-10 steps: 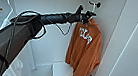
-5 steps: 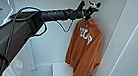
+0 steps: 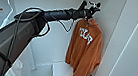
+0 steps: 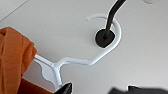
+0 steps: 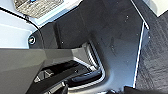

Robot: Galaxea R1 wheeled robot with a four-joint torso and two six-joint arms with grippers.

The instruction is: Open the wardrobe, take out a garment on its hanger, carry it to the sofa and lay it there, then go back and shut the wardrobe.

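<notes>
rust-orange sweatshirt with white lettering [image 3: 84,53] hangs inside the white wardrobe [image 3: 62,20], its thin white hanger [image 4: 82,58] hooked over a black peg [image 4: 107,30]. left gripper [image 3: 90,10] sits at the hanger top; its grip cannot be told.

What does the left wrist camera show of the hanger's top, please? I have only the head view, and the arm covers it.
Observer: The hanger has its curved top looped round a black hook on the white inner wall of the wardrobe; it is not lifted off.
Operator: Thank you. How does the garment sit on it?
Observer: The garment is bunched over one shoulder of the hanger, and the hanger's bare white neck stands out beside it.
Operator: And what does the right wrist camera see?
Observer: It looks down on the robot's own dark base and a strip of dark carpet, not into the wardrobe.
</notes>
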